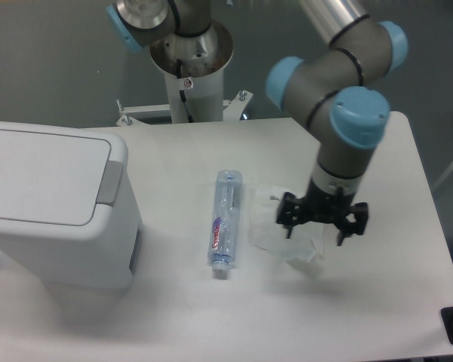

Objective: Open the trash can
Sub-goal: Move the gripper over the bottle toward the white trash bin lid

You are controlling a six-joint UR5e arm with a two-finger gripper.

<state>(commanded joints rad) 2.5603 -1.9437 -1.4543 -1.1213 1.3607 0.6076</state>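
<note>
— What lies nearest on the table (211,317)?

— The near strip of the white top is bare surface. Just beyond it, at the left edge, stands the trash can (57,207), a big boxy white bin with rounded corners. Its flat lid (41,175) lies shut, and the grey push tab (109,182) sits on the rim at the lid's right side.

— And in the middle?

— A clear plastic bottle (224,220) lies on its side, its length running near to far, cap end toward the near edge. Just to its right is a crumpled clear plastic bag (275,226) with a small printed label.

— Where is the gripper?

— The gripper (322,219) hangs over the right part of that bag, pointing down, well apart from the trash can. Its black fingers (288,219) stand spread, with nothing held between them. They do not touch the bag.

— What is above and behind it?

— The arm (338,105), grey with blue joint caps, rises from the gripper toward the far right and out of the top of the view. At the far edge of the table stands the arm's round metal base column (190,68) on a white mount.
</note>
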